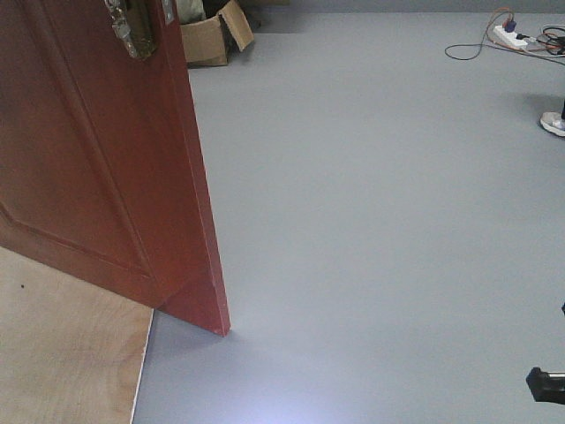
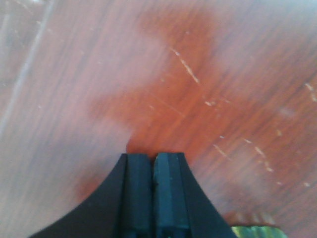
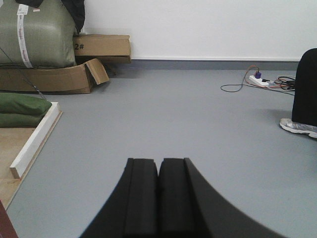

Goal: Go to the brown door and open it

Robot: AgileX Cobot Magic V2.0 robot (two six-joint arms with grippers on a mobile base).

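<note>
The brown door [image 1: 97, 159] stands ajar at the left of the front view, its free edge pointing toward me, with the brass lock plate and handle [image 1: 132, 26] at the top. In the left wrist view the door's scratched reddish wood [image 2: 213, 89] fills the frame. My left gripper [image 2: 152, 156] is shut and empty, its tips right at the door's face. My right gripper [image 3: 158, 161] is shut and empty, held over the grey floor, away from the door. A dark part of the right arm [image 1: 547, 385] shows at the front view's lower right.
A plywood base [image 1: 62, 353] lies under the door. A white frame beam [image 3: 34, 141], green sacks [image 3: 22, 109] and cardboard boxes [image 3: 59, 77] are at the left. A power strip with cables [image 3: 260, 79] and a person's shoe [image 3: 299, 126] are at the right.
</note>
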